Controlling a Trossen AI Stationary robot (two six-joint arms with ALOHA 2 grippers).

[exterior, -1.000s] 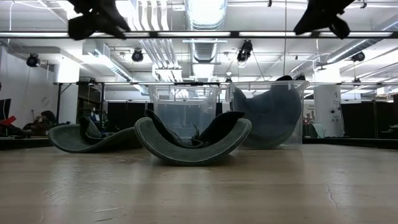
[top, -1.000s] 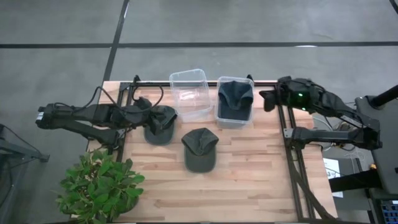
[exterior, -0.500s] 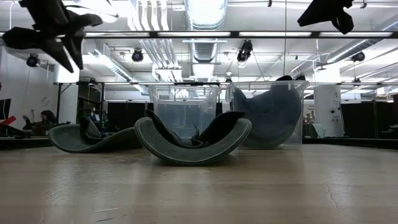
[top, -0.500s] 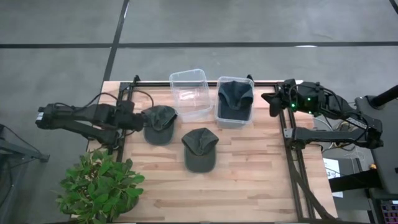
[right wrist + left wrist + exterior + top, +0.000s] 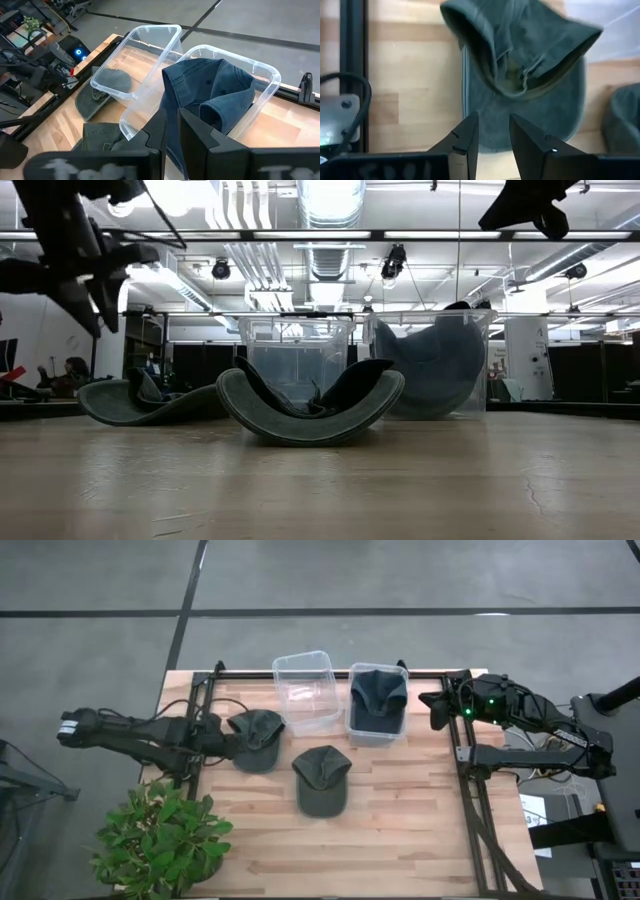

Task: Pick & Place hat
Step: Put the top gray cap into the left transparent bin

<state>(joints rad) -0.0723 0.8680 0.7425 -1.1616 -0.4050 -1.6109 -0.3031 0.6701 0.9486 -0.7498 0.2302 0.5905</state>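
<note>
The left arm is lying low and stretched across the tabletop's (image 5: 400, 830) left edge, its left gripper (image 5: 228, 743) hovering at the brim of the left hat (image 5: 256, 738); in the left wrist view the jaws of this gripper (image 5: 492, 131) are standing narrowly parted with nothing between them, and the hat (image 5: 530, 75) is lying just beyond the fingertips, crown crumpled. The right arm is waiting raised by the tabletop's right rear corner, the right gripper (image 5: 437, 706) pointing toward the bins; its jaws (image 5: 170, 127) are nearly closed and empty. A blue hat (image 5: 378, 696) is resting inside the right bin (image 5: 352, 726). The left bin (image 5: 306, 663) is holding nothing. A second green hat (image 5: 321, 780) is lying mid-tabletop, in front of the bins. A plant (image 5: 160, 840) is standing at the front left corner.
</note>
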